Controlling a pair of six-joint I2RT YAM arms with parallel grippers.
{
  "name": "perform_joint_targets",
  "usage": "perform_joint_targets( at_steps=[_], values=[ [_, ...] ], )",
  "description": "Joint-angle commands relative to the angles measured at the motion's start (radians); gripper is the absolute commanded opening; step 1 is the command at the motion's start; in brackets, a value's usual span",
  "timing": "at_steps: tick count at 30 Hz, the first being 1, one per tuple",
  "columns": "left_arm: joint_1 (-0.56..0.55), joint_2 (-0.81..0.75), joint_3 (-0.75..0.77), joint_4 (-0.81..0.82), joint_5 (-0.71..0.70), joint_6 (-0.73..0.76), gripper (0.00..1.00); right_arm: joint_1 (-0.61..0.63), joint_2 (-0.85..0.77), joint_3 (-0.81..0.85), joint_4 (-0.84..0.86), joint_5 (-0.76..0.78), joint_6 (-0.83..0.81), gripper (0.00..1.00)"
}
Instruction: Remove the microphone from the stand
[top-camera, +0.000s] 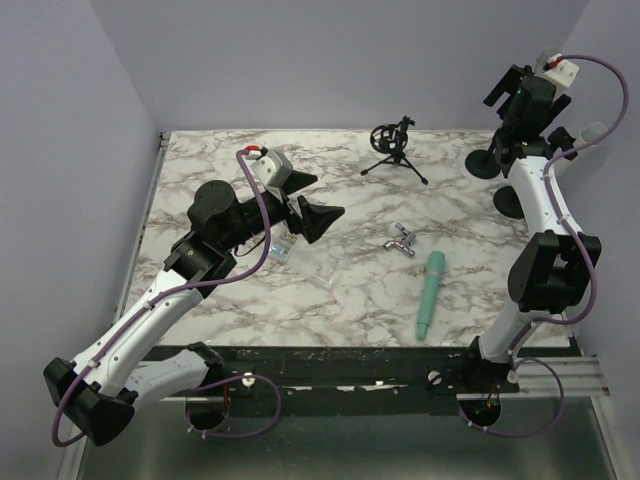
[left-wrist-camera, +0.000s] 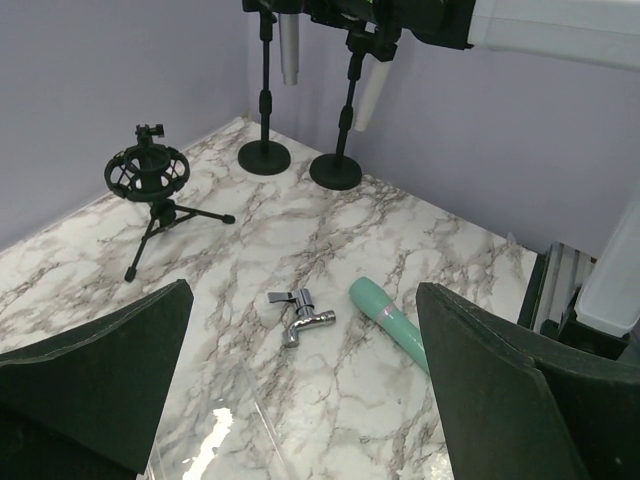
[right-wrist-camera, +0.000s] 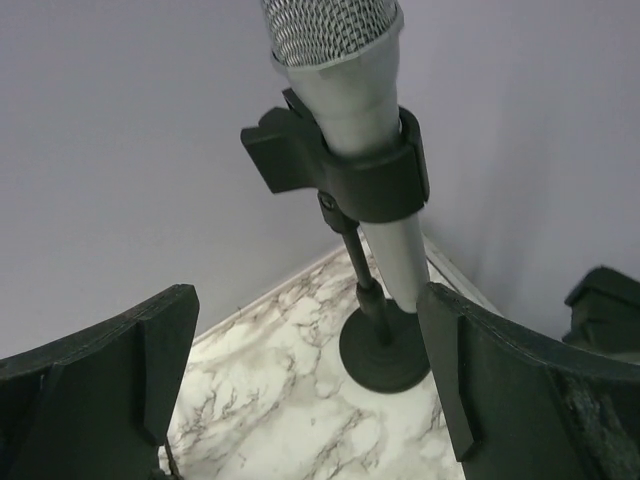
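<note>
A silver microphone (right-wrist-camera: 362, 105) with a mesh head sits tilted in the black clip (right-wrist-camera: 345, 165) of a round-based stand (right-wrist-camera: 384, 352) near the back wall. My right gripper (right-wrist-camera: 310, 375) is open and raised beside it. The microphone's tail hangs just in front of the right finger (right-wrist-camera: 500, 380), and nothing is gripped. In the top view the right gripper (top-camera: 515, 100) hovers over the stand's base (top-camera: 487, 163) and hides the microphone. The left wrist view shows this grey microphone (left-wrist-camera: 289, 50) and its stand (left-wrist-camera: 264, 157). My left gripper (top-camera: 318, 200) is open over the table's left-middle, holding nothing.
A second stand (left-wrist-camera: 335, 172) holds a white microphone (left-wrist-camera: 370, 95). On the marble lie a teal microphone (top-camera: 430, 292) and a chrome tap (top-camera: 400, 238). A black shock mount on a tripod (top-camera: 393, 145) stands at the back. A small clear piece (top-camera: 280, 250) lies under the left gripper.
</note>
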Motion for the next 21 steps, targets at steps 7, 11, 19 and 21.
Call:
perform_joint_targets(
  at_steps=[7, 11, 19, 21],
  values=[
    [-0.008, -0.011, 0.007, 0.026, 0.020, 0.002, 0.98, -0.142, 0.145, 0.126, 0.095, -0.293, -0.042, 1.00],
    [-0.009, -0.003, 0.010, 0.024, 0.025, 0.004, 0.98, -0.170, 0.154, 0.092, 0.164, -0.445, -0.056, 1.00],
    [-0.009, 0.014, 0.015, 0.024, 0.036, -0.004, 0.98, -0.171, 0.140, 0.060, 0.172, -0.446, -0.022, 0.98],
    [-0.009, 0.014, 0.015, 0.026, 0.037, -0.006, 0.98, -0.171, 0.135, 0.057, 0.154, -0.398, 0.029, 0.99]
  ],
)
